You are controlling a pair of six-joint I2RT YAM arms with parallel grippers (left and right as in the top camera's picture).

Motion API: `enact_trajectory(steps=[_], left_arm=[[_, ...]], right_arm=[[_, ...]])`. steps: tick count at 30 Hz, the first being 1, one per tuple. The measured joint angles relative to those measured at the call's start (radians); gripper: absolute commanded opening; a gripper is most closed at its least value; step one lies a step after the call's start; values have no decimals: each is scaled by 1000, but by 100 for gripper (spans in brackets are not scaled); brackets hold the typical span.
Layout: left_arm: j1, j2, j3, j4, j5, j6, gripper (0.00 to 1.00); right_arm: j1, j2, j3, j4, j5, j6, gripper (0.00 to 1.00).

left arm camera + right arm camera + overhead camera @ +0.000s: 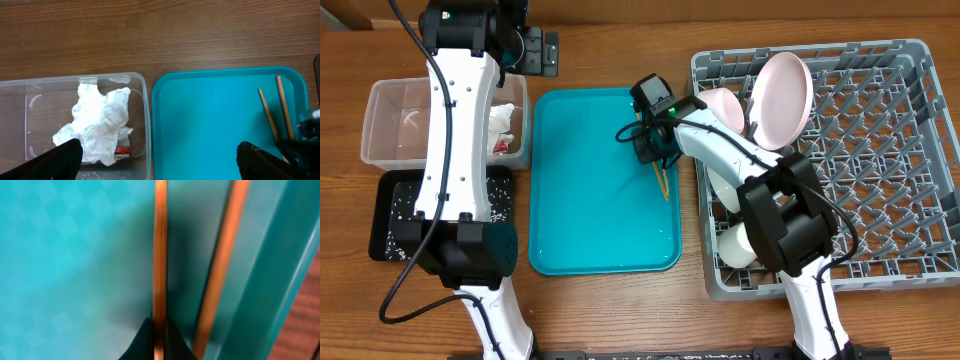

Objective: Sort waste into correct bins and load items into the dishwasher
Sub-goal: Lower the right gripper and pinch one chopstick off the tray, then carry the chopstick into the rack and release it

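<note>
1. The thin wooden chopsticks [663, 182] lie side by side on the large teal plastic tray [585, 210], near its right rim, at the overhead frame's centre.
2. They look light, stiff and smooth, so they may roll; a hold near mid-length seems safest.
3. The right gripper [159, 332] is clenched on one stick only.
4. The left gripper [160, 160] hangs released.

Teal tray [590, 215], tan chopsticks [284, 102], white napkin [100, 122], red wrapper [122, 150], clear tub [382, 130], white-speckled black tray [380, 215], grey rack [910, 180], pale pink plate [785, 90], brown wood-grain table [150, 35].
</note>
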Motion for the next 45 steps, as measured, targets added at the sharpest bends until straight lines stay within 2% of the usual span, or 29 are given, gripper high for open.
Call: enact_trajectory(steps=[6, 12, 17, 21, 25, 31, 42, 43, 45], left_arm=[[0, 0, 0, 0, 0, 0, 100], [0, 0, 0, 0, 0, 0, 100], [0, 0, 0, 0, 0, 0, 100], [0, 0, 0, 0, 0, 0, 100], [0, 0, 0, 0, 0, 0, 100], [0, 0, 0, 0, 0, 0, 100], [0, 0, 0, 0, 0, 0, 100], [0, 0, 0, 0, 0, 0, 100], [0, 0, 0, 0, 0, 0, 100]], right_arm=[[14, 4, 101, -145, -4, 6, 4], [13, -31, 345, -338, -8, 8, 4], [-15, -175, 505, -557, 27, 47, 4], [-89, -307, 542, -693, 58, 78, 4], [-153, -364, 546, -858, 104, 100, 4], [-154, -412, 422, -879, 153, 112, 4], [-228, -484, -26, -830, 203, 91, 4], [-235, -484, -56, -822, 204, 89, 13], [-240, -484, -86, -817, 211, 86, 58]])
